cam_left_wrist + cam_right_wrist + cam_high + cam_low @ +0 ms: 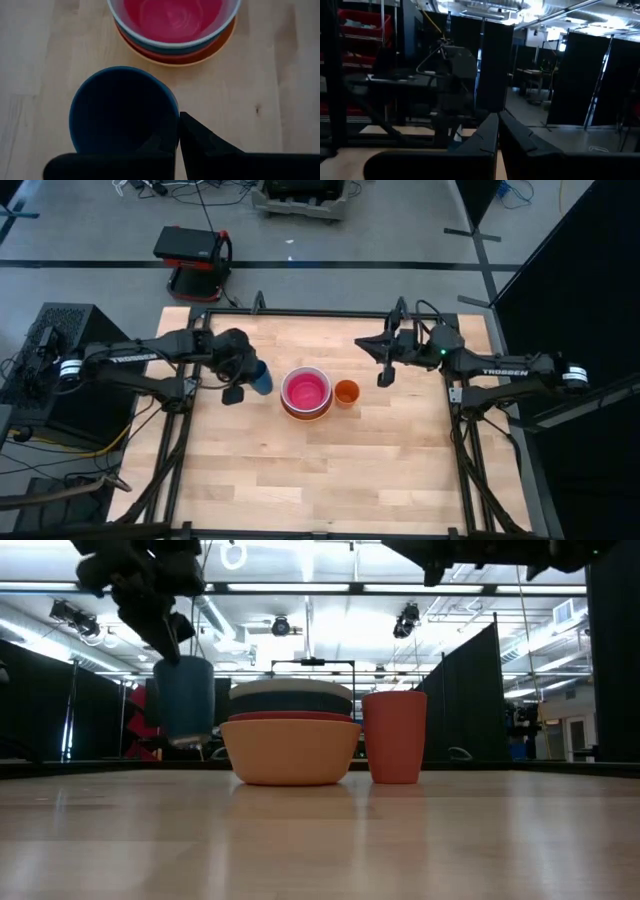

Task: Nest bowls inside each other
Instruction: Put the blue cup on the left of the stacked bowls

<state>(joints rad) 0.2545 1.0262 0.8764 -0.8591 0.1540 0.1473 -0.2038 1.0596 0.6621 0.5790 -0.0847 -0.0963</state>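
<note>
The bowls [305, 392] stand nested in one stack at the table's middle: orange [290, 752] at the bottom, then red, teal and white, with magenta [172, 15] innermost. A small orange cup [346, 392] stands upright just to the right of the stack. To the left of the stack my left gripper [252, 380] is shut on a dark-blue cup [122, 112]. My right gripper [385, 375] hovers shut and empty above the table's far right part, pointing about level. My left gripper pinches the dark-blue cup's rim [177, 120], on the side toward the table's near edge. One finger [159, 144] is inside the cup and the other finger [202, 137] outside. The fingers slant down from the table's left. The cup [185, 700] hangs mouth up, slightly tilted, clear of the table.
Bare wooden table top [330, 470] lies in front of the stack and toward the near edge. A red and black device [192, 255] sits on the floor beyond the far edge. Dark partitions [580, 80] stand in the room behind.
</note>
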